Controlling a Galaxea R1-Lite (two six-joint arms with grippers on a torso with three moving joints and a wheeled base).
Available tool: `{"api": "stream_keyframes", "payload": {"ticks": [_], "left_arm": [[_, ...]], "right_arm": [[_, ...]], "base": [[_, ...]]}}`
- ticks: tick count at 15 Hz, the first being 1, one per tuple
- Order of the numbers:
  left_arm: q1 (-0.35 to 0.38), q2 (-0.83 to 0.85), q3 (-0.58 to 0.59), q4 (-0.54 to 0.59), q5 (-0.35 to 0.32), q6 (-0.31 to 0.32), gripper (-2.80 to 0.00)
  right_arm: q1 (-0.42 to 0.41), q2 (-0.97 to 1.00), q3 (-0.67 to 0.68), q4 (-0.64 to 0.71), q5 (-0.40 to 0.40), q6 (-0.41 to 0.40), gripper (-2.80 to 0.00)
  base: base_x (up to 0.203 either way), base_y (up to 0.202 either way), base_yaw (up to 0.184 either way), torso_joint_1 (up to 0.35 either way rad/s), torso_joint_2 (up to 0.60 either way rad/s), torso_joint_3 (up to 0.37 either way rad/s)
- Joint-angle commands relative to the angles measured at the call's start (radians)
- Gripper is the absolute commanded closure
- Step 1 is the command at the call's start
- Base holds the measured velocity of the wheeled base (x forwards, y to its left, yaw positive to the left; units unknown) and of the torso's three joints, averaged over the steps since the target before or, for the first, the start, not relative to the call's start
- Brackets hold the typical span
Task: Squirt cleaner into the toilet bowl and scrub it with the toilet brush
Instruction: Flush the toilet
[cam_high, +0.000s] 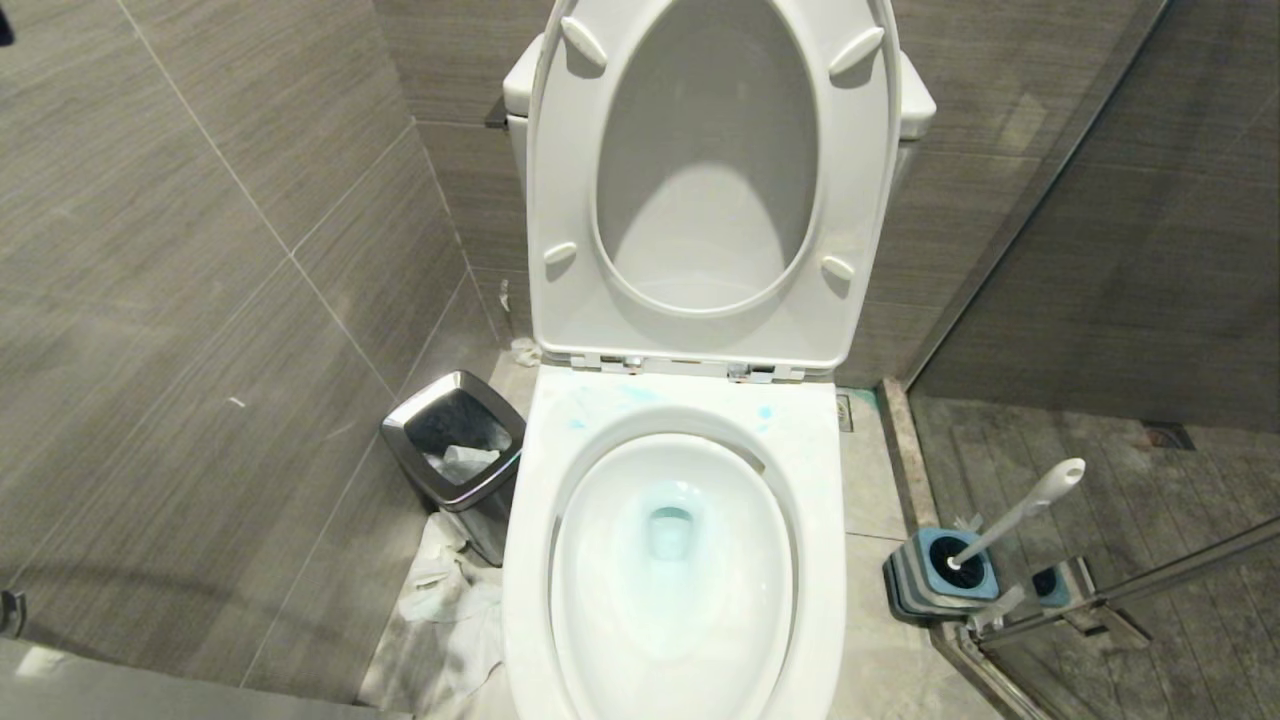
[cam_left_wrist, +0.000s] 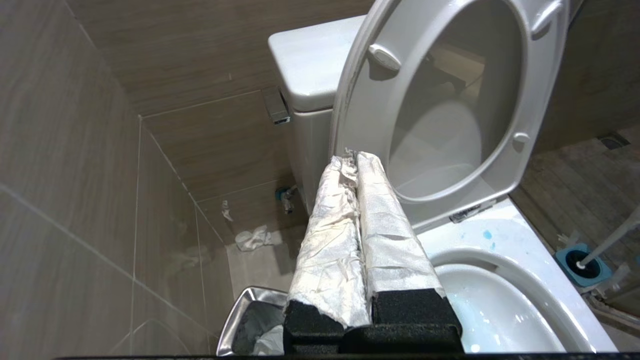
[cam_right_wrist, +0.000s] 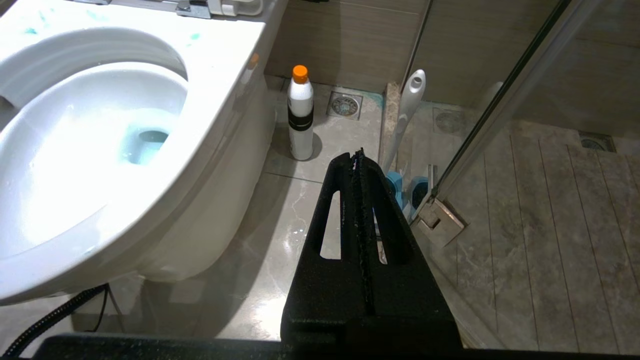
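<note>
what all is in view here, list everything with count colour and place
toilet bowl: one, white, centre, seat and lid raised
cleaner: pale blue tint in the bowl water, blue smears on the back rim
toilet brush: one, white handle, standing in its holder right of the toilet
holder: one, blue and grey, on the floor by the glass door
bottle: one, white with orange cap, on the floor beside the toilet
bin: one, silver metal, left of the toilet
tissue: crumpled, white, on the floor by the bin
left claw: paper-wrapped, shut
right claw: black, shut
</note>
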Motion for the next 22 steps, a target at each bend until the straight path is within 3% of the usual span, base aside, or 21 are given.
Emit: {"api": "stream_keyframes", "payload": {"ticks": [1, 6, 10, 12, 22], "left_arm": [[-0.007, 0.136, -0.083, -0.004, 0.004, -0.004, 0.00], [-0.005, 0.403, -0.377, -0.024, 0.052, -0.066, 0.00], [0.002, 0.531, -0.401, -0.147, 0.093, -0.157, 0.00], [0.011, 0.565, -0.400, -0.152, 0.129, -0.166, 0.00], [0.054, 0.592, -0.399, -0.178, 0.170, -0.177, 0.00]], "right_arm": [[-0.001, 0.001, 0.026, -0.001, 0.000, -0.002, 0.00], [-0.001, 0.001, 0.026, -0.001, 0.000, 0.000, 0.00], [-0.001, 0.001, 0.026, -0.001, 0.000, 0.000, 0.00], [-0.001, 0.001, 0.026, -0.001, 0.000, 0.000, 0.00], [0.000, 0.001, 0.026, -0.001, 0.000, -0.002, 0.00]], "base": [[0.000, 0.000, 0.000, 0.000, 0.00, 0.000], [0.000, 0.000, 0.000, 0.000, 0.00, 0.000], [0.000, 0.000, 0.000, 0.000, 0.00, 0.000], [0.000, 0.000, 0.000, 0.000, 0.00, 0.000], [0.000, 0.000, 0.000, 0.000, 0.00, 0.000]]}}
